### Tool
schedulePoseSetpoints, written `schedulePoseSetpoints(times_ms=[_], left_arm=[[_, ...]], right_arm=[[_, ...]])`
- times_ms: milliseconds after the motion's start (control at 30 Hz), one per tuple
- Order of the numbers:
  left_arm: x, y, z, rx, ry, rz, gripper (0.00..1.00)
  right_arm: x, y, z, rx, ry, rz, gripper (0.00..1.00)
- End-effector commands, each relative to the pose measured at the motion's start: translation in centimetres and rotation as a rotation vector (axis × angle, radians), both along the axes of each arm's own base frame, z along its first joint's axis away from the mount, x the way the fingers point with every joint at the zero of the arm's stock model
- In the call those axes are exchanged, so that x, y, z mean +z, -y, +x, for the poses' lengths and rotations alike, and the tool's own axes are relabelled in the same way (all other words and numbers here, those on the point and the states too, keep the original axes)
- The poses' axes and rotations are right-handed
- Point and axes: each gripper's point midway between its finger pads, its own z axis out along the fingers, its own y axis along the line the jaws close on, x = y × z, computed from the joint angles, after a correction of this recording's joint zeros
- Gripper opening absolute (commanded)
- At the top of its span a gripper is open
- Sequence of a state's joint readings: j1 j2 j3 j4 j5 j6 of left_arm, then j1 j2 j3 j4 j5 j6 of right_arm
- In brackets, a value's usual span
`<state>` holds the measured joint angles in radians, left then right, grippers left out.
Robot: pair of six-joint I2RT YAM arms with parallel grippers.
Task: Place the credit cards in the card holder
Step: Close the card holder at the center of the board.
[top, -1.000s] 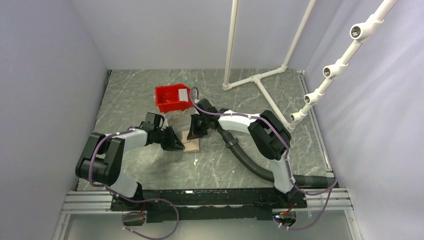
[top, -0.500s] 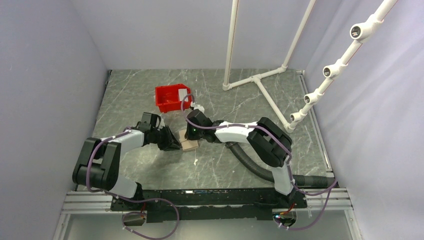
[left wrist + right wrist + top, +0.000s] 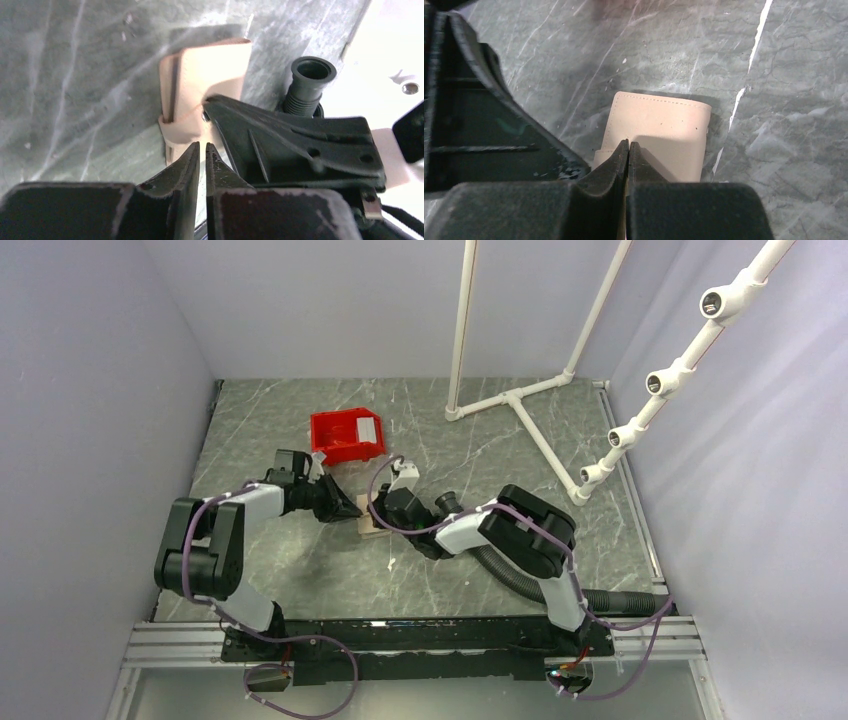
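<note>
The tan card holder (image 3: 367,524) lies on the marble table between my two grippers. In the left wrist view the card holder (image 3: 210,70) shows an open pocket along its left side. My left gripper (image 3: 202,146) hovers just above the holder, jaws a sliver apart. My right gripper (image 3: 628,144) is shut, its tips resting on the holder (image 3: 669,130); its black finger (image 3: 280,135) touches the holder from the right. One whitish credit card (image 3: 368,428) lies in the red bin. Other cards are out of view.
The red bin (image 3: 340,438) stands just behind the grippers. A white pipe frame (image 3: 515,400) rises at the back right. The right arm's corrugated hose (image 3: 520,580) trails across the table to the right edge. Walls close in the left and right sides.
The right arm turned at the wrist, its shut gripper now low on the holder. The left gripper shifted back and up. The holder slid slightly left.
</note>
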<state>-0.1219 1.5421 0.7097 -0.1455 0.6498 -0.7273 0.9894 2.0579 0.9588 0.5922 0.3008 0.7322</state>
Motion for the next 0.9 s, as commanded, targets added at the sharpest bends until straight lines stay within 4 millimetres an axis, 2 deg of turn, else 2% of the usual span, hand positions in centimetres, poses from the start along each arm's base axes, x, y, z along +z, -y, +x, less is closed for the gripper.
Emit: schedulePoseSetpoints(times_ms=[0,100,233,500,700,867], left_arm=[[0.1,0.9,2.0,-0.004,0.026,-0.019,0.14],[-0.4,0.8,2.6,0.016,0.027,0.02,0.08],[-0.1,0.9,3.1,0.032,0.043,0.023,0.05],[-0.4,1.4,3.9,0.016,0.045,0.048,0.03],[-1.7,2.7,3.3,-0.011,0.022,0.05,0.0],[-2.7,2.7,2.1,-0.005,0.004,0.062,0.0]], right_arm=[[-17.1,20.2,-9.1,-0.016,-0.344,-0.839,0.0],[-16.8,19.8,-8.9,-0.003,-0.337,-0.829,0.0],[-16.6,19.4,-8.9,0.013,-0.328,-0.823,0.0],[-16.4,19.1,-8.8,0.027,-0.318,-0.815,0.0],[-16.3,18.9,-8.8,0.029,-0.319,-0.808,0.0],[-16.3,18.8,-8.9,0.037,-0.323,-0.808,0.0]])
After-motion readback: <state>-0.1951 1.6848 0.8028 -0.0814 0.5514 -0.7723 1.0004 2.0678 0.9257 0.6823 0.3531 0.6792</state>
